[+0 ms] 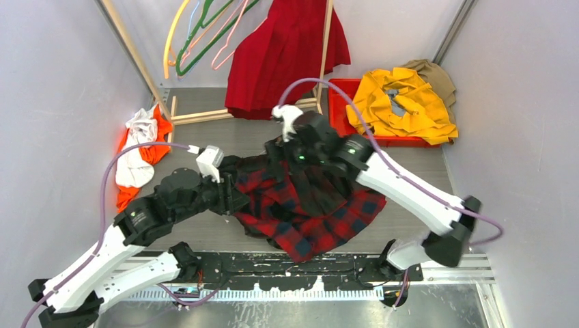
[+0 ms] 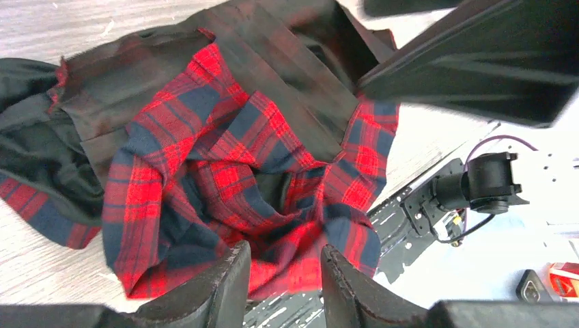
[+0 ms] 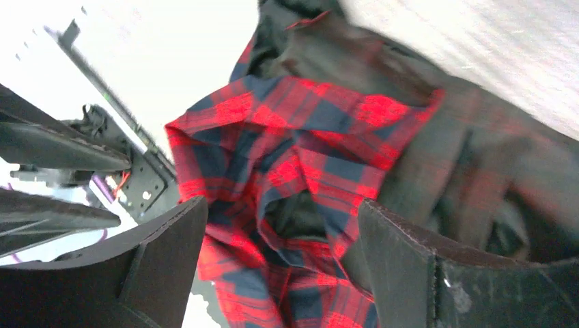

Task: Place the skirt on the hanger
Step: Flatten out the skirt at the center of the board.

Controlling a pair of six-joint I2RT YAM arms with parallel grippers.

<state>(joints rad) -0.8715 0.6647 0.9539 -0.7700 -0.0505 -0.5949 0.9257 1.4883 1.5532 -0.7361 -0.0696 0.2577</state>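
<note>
The bright-red pleated skirt [image 1: 283, 58] hangs at the back on a wooden rack, its top cut off by the frame edge. I cannot pick out a cream hanger; it is hidden or out of view. A red-and-black plaid shirt [image 1: 307, 205] lies crumpled on the table between the arms. My left gripper [image 1: 235, 195] is open at the shirt's left edge, with plaid cloth [image 2: 225, 164] just beyond its fingertips [image 2: 232, 273]. My right gripper [image 1: 283, 147] is open wide above the shirt's far side; plaid cloth [image 3: 293, 150] shows between its fingers [image 3: 403, 260].
Yellow, green and pink hangers [image 1: 198, 41] hang at the back left. The rack's wooden post [image 1: 326, 48] and base [image 1: 198, 116] stand behind the shirt. A red bin [image 1: 341, 102] holds yellow and tan clothes [image 1: 403, 102]. White and orange clothes [image 1: 140, 154] lie at the left.
</note>
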